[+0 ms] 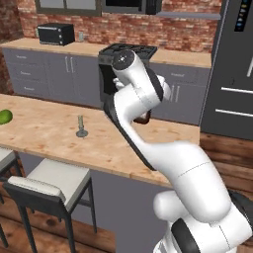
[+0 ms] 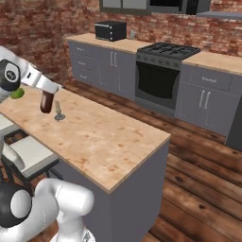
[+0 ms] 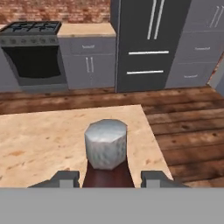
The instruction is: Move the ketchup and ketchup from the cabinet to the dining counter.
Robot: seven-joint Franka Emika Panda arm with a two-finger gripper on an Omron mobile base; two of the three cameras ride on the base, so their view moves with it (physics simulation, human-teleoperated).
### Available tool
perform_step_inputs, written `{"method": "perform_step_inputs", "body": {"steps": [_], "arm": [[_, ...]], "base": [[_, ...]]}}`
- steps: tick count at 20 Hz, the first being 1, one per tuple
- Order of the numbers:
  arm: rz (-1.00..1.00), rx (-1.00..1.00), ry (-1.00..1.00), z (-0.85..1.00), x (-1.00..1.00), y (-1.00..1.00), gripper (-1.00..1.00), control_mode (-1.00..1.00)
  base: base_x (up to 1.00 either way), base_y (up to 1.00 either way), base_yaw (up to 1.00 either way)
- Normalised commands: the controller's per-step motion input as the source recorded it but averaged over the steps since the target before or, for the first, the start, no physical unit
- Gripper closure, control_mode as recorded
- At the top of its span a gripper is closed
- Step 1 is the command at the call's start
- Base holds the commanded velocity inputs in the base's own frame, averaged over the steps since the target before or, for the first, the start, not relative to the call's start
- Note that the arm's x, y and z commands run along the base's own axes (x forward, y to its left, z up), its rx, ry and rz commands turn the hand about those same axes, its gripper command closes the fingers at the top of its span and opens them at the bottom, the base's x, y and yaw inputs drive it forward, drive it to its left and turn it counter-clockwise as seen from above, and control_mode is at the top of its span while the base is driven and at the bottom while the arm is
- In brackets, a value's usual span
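Note:
My gripper (image 3: 107,178) is shut on a dark red-brown ketchup bottle (image 3: 107,173), whose pale grey cap (image 3: 106,143) points up at the hand camera. From the right base, the ketchup (image 2: 46,102) hangs upright under the hand over the dining counter (image 2: 104,142), near its left part. In the left base view the arm hides most of the bottle (image 1: 144,119), just above the beige counter top (image 1: 49,133). I cannot tell if its base touches the top. The lower edge of the grey upper cabinet (image 1: 66,4) shows at the back wall.
A slim grey-green stemmed item (image 2: 58,114) stands on the counter close to the bottle. A green fruit (image 1: 5,117) lies at the far left end. Pale stools (image 1: 49,180) line the near side. Stove (image 3: 33,52) and dark fridge (image 3: 146,43) stand beyond the wooden floor.

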Motion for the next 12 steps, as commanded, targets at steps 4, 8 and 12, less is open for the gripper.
{"method": "perform_step_inputs", "body": {"steps": [4,8,12], "arm": [[-0.13,0.0,0.0,-0.45,0.89,0.0,1.0,-1.0],[-0.03,0.0,-0.05,-0.43,0.7,-0.01,1.0,-1.0],[0.0,0.0,-0.17,-0.52,0.34,-0.04,1.0,-1.0]], "base": [[0.0,0.0,0.0],[0.0,0.0,0.0],[0.0,0.0,0.0]]}}
